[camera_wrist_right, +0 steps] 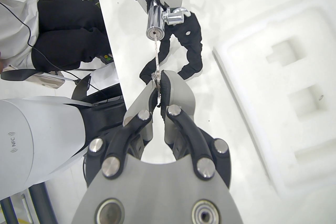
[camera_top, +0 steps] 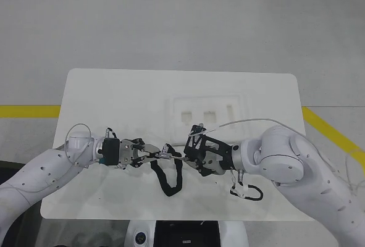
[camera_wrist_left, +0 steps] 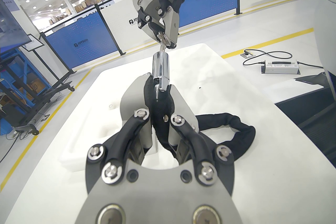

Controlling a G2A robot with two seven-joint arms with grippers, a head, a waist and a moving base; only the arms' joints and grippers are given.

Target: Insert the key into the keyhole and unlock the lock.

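White table (camera_top: 96,92) bears a foam tray (camera_top: 176,125) (3 recesses).

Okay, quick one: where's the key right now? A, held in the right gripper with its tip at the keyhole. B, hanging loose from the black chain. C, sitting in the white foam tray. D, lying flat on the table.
A: the right gripper has its jaws shut on the key, whose tip meets the keyhole of the chrome lock held by the left gripper.
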